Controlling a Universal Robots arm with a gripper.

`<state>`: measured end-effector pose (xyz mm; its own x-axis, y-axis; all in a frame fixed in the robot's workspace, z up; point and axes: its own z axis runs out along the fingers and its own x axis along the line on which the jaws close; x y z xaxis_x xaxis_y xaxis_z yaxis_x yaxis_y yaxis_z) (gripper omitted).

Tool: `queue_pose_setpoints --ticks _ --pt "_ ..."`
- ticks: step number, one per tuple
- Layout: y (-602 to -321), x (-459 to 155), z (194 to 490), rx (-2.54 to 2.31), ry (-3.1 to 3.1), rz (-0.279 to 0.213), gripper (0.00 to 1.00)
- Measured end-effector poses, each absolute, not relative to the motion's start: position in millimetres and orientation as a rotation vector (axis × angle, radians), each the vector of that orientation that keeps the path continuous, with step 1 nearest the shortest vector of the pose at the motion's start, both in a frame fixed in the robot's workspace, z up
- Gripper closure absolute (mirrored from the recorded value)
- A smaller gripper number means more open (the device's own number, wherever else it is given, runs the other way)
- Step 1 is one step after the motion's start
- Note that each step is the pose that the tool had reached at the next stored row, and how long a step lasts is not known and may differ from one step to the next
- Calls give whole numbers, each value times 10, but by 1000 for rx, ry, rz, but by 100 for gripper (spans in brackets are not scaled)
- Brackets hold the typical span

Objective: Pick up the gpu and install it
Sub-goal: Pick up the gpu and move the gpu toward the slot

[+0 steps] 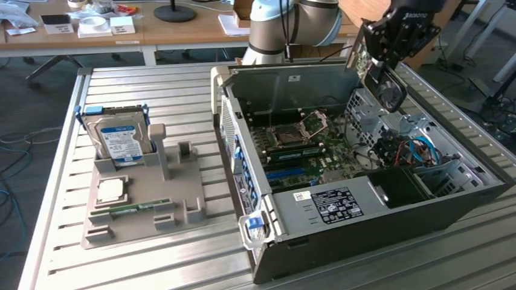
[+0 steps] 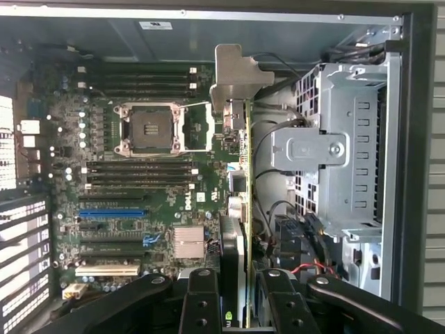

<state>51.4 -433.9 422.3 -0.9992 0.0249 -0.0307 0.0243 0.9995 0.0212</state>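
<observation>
- Holding item: tool (image 1: 385, 54) clenched on the gpu (image 1: 387, 90), one finger on each flat face, so the card hangs on edge and cannot swing.
- Gpu, position: in the air over the far right corner of the computer case (image 1: 363, 211) in the exterior view, with its fan face toward that camera; not seated in any slot.
- Wrist view: the gpu (image 2: 236, 236) shows edge-on between the fingers (image 2: 201, 306), with its metal bracket (image 2: 233, 69) at the far end. It hangs over the strip between the motherboard (image 2: 139, 195) and the drive cage (image 2: 341, 146).
- Computer case: lying on its side on the table (image 1: 145, 90) with the side panel off, so the motherboard faces up and can be reached from above.
- Slots: the blue slot (image 2: 111, 212) and its neighbours are empty. Judged to be where a card would go, they lie well to one side of the gpu.
- Holder (image 1: 141, 235): grey tray on the table, on the exterior view's left of the case; it keeps parts set out for picking.
- Hard drive (image 1: 119, 142): standing upright in the holder.
- Memory stick (image 1: 133, 208) and processor chip (image 1: 110, 191): on the holder, the stick standing on its long edge and the chip lying flat.
</observation>
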Motion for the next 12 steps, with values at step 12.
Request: queue_pose_setpoints --ticks 12 --pt "-4339 539 4091 40 3110 32 73"
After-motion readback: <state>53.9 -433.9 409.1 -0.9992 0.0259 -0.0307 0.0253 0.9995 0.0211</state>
